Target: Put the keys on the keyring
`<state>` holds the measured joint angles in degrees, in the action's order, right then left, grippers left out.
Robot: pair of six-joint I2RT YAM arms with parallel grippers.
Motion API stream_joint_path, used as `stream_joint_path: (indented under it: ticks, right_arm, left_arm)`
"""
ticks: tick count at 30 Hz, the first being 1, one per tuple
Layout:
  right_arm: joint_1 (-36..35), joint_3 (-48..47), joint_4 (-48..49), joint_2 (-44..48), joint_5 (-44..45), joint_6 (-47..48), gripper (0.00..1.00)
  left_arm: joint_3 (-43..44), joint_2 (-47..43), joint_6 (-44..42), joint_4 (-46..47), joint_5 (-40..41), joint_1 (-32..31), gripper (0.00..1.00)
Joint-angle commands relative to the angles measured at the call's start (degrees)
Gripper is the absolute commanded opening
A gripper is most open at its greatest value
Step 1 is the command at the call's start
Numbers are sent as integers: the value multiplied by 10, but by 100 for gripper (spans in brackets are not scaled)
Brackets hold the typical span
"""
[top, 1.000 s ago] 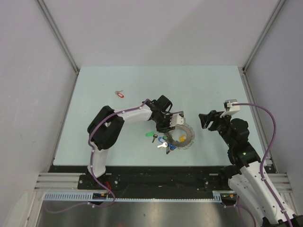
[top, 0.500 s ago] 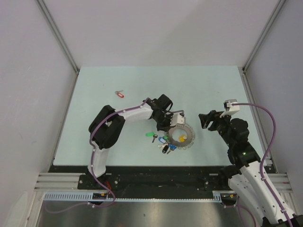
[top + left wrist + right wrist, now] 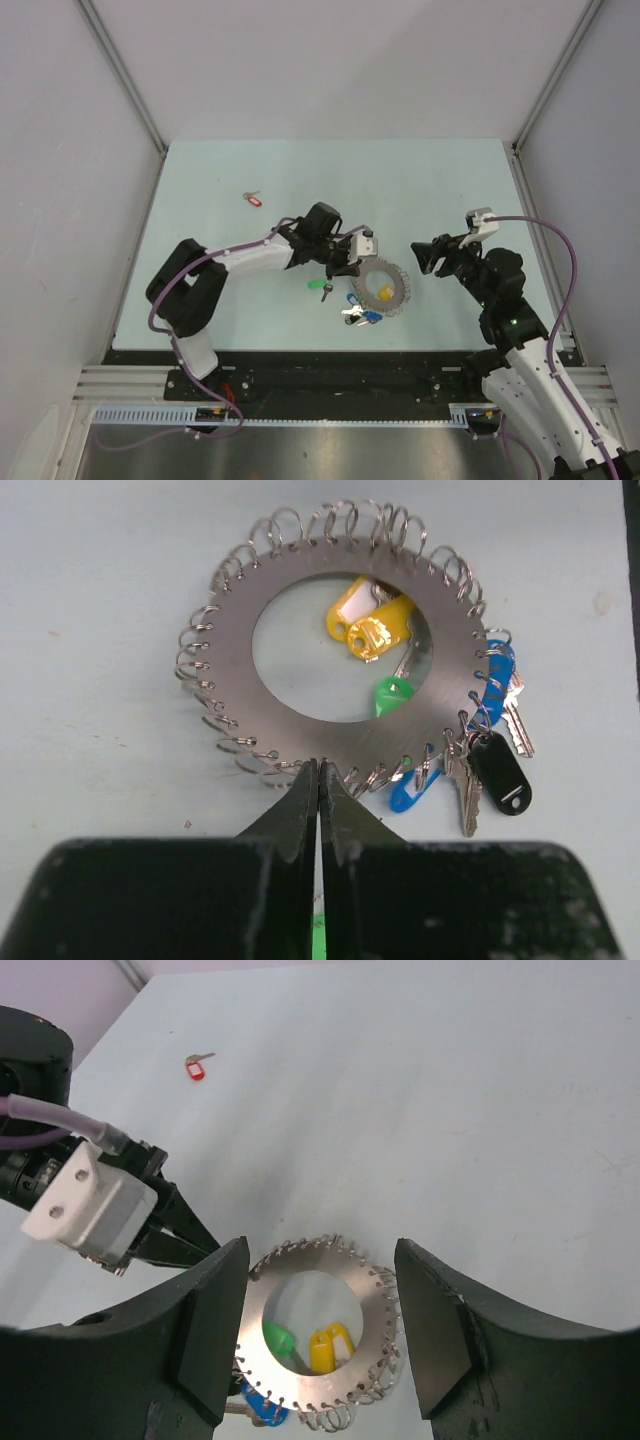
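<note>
The keyring (image 3: 382, 287), a flat silvery disc rimmed with small wire loops, lies on the table with blue, yellow, green and black tagged keys on it. My left gripper (image 3: 346, 264) is shut, its tips (image 3: 320, 766) at the near rim of the keyring (image 3: 450, 680); I cannot tell if they pinch a loop. A loose green key (image 3: 320, 286) lies just left of the ring, under my left fingers (image 3: 318, 938). A red key (image 3: 253, 199) lies far left. My right gripper (image 3: 424, 256) is open and empty, above and right of the keyring (image 3: 371, 1310).
On the ring a black tag (image 3: 500, 773) and blue tags (image 3: 497, 675) hang at its near left side. Yellow tags (image 3: 365, 620) show through its hole. The red key (image 3: 196, 1066) lies alone near the far left. Grey walls enclose the pale green table (image 3: 450, 180).
My left arm has dropped its elbow out to the left and its gripper has drawn back a little to the ring's left rim. My right gripper has edged slightly left.
</note>
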<state>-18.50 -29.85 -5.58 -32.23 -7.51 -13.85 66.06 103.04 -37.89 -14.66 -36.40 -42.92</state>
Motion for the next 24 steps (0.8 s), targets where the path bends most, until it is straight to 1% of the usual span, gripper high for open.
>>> stream_joint_path:
  ticks: [1,2,3,4,5,6,7,8,10,11,12,13,14,16,17,18,20,24]
  right_arm:
    - [0,2,45,-10,-80,10,65]
    - [0,5,50,-13,-90,6,65]
    - [0,12,50,-14,-100,2,65]
    - [-1,19,71,-18,-115,0,65]
    - [-3,25,89,-17,-122,-8,65]
    - [-6,32,100,-17,-128,-14,65]
    - [-7,50,110,-17,-143,-19,65]
    - [-7,57,133,-18,-152,-22,65]
    - [-13,82,169,-24,-176,-29,64]
    - [-13,92,181,-26,-182,-31,64]
    - [-14,99,191,-28,-188,-34,63]
    - [-14,106,214,-31,-196,-36,62]
    - [-14,122,227,-35,-202,-38,62]
    - [-15,139,259,-43,-219,-48,60]
    - [-17,153,294,-55,-226,-50,59]
    - [-17,160,310,-62,-234,-51,58]
    - [-25,166,344,-78,-250,-42,57]
    - [-45,174,386,-131,-267,-17,54]
  left_arm:
    - [-79,-69,118,226,-39,4,0]
    - [-115,-81,135,292,-38,4,0]
    - [-133,-87,153,324,-38,4,1]
    - [-150,-92,190,357,-34,4,0]
    - [-184,-100,208,424,-34,4,0]
    - [-198,-104,221,452,-33,4,0]
    - [-212,-107,255,481,-31,4,0]
    - [-239,-109,270,538,-26,4,0]
    - [-275,-115,313,593,-21,4,0]
    - [-287,-115,328,652,-18,4,0]
    - [-299,-117,357,682,-14,4,0]
    - [-311,-118,370,712,-6,4,0]
    - [-335,-118,375,773,-1,4,0]
    - [-353,-113,416,824,8,4,0]
    - [-362,-110,427,860,9,4,0]
    - [-366,-108,445,876,10,4,0]
    - [-372,-98,460,921,9,4,0]
    - [-378,-89,496,969,7,4,0]
